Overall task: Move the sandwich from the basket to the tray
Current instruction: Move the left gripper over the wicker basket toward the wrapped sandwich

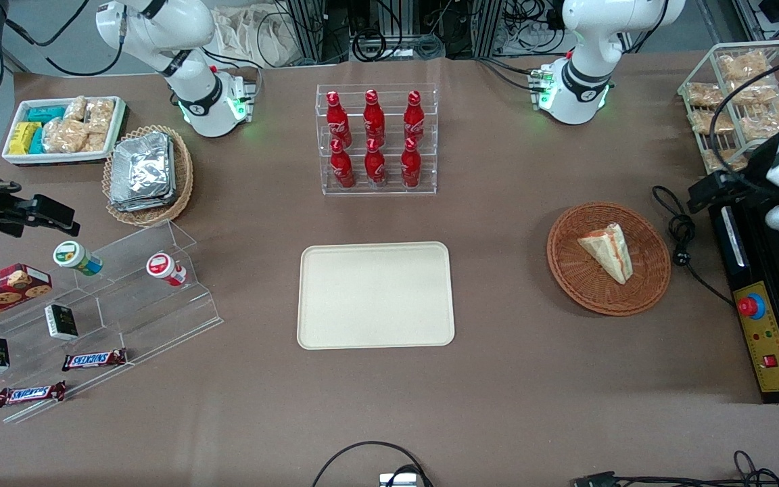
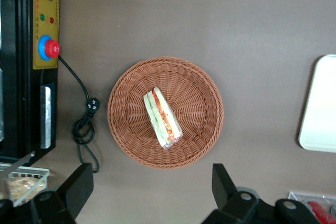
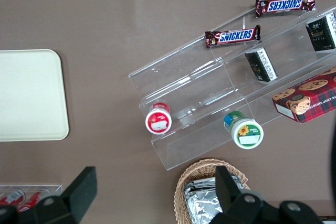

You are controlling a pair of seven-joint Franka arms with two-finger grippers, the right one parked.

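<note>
Wicker basket (image 2: 165, 111) below open claw (image 2: 149, 187)

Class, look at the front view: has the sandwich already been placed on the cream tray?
No: the sandwich lies in the basket, the tray is bare, and the open gripper hangs above the basket.

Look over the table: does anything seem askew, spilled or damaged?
Nothing stands out. The sandwich lies intact in the basket, the tray sits flat and bare, and the open gripper hovers above the basket.
</note>
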